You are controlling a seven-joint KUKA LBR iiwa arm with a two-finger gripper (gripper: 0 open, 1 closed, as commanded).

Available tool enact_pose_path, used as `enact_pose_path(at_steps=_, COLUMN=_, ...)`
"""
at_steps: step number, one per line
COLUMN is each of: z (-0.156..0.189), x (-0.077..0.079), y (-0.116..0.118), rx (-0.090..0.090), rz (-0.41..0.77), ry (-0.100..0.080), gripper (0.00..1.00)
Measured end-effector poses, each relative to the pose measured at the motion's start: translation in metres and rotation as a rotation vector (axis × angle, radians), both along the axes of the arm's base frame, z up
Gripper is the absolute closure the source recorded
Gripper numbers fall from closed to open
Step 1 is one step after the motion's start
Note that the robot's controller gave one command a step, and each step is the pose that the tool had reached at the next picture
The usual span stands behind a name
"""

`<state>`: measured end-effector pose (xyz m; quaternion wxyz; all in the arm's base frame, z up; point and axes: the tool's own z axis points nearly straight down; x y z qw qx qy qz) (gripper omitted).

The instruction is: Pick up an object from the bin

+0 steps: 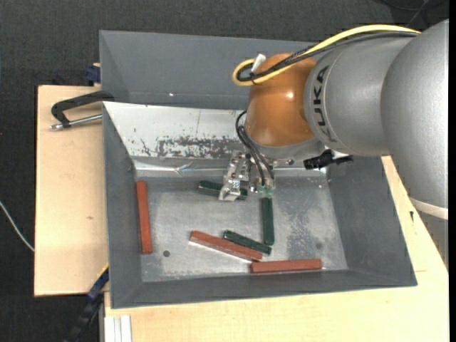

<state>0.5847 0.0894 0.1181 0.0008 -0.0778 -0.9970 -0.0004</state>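
**Gripper low, mid-frame, by a green piece**

Far left of the bin (120, 191) floor: long red stick (144, 216) along the wall. Lower centre: slanted red stick (222, 246). Centre: short green piece (209, 187) pokes out left of the gripper (239, 184). We cannot tell how open the gripper is, nor whether it holds the piece. Just right: upright green stick (267, 219).

3 red sticks (144, 216), 2 green sticks (267, 219) lie loose.
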Motion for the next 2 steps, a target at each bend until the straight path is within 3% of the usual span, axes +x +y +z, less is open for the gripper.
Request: enact_pose_path(at_steps=2, z=0.115, x=0.005, y=-0.001, rx=0.001, rz=0.028, ry=-0.011, gripper=1.0)
